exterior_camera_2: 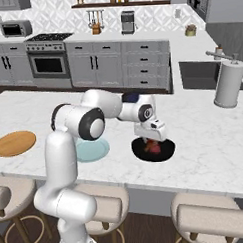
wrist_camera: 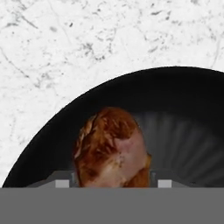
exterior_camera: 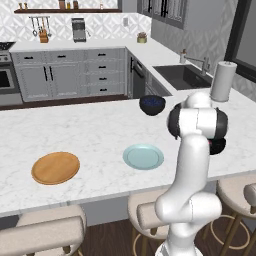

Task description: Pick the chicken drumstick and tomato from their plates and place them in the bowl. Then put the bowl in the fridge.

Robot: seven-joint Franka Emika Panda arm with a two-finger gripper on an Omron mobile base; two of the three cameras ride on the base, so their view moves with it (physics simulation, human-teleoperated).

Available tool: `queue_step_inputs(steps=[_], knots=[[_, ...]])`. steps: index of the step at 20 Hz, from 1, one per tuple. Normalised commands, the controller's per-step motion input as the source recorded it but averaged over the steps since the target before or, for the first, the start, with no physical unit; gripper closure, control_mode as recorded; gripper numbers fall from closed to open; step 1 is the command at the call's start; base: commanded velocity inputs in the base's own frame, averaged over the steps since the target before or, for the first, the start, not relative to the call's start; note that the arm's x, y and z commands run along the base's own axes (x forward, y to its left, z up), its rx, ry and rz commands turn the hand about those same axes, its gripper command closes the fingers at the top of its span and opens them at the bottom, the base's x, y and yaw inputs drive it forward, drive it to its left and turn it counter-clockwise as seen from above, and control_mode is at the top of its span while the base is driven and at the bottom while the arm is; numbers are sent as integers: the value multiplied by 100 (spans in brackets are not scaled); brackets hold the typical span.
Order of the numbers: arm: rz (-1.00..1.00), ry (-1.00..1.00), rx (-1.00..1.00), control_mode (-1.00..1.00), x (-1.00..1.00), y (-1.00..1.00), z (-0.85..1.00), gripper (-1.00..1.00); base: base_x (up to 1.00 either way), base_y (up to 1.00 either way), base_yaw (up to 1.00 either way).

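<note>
The chicken drumstick [wrist_camera: 111,151] lies inside the deep black bowl [wrist_camera: 183,100], which stands on the marble island near its front edge [exterior_camera_2: 165,152]. My gripper [exterior_camera_2: 153,138] hangs low over the bowl, closed on the drumstick, with a fingertip [wrist_camera: 62,183] against each side of it. In the left base view my arm hides most of the bowl [exterior_camera: 219,146]. The tan plate [exterior_camera: 55,167] and the pale blue-green plate [exterior_camera: 143,156] both lie bare. The tomato is hidden; a reddish patch in the bowl cannot be told from the drumstick.
A second dark blue bowl [exterior_camera: 152,104] stands at the island's far edge. A paper towel roll [exterior_camera_2: 229,84] stands to the right, by the sink [exterior_camera: 182,76]. Stools [exterior_camera_2: 213,219] line the island's near side.
</note>
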Motion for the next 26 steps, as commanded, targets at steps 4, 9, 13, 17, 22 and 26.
queue_step_inputs(steps=[4,9,13,17,22,26], knots=[[-3,-11,2,-100,-46,-7,12,-100,0,0,0],[-6,-13,0,-100,-38,-1,40,-100,0,0,0],[-7,-14,1,-100,-74,-20,61,-100,0,0,0],[-16,0,10,-100,-65,-23,-1,-100,0,0,0],[-7,-1,3,-100,-28,-27,-25,-100,0,0,0],[0,0,1,-100,19,-2,-24,-100,0,0,0]])
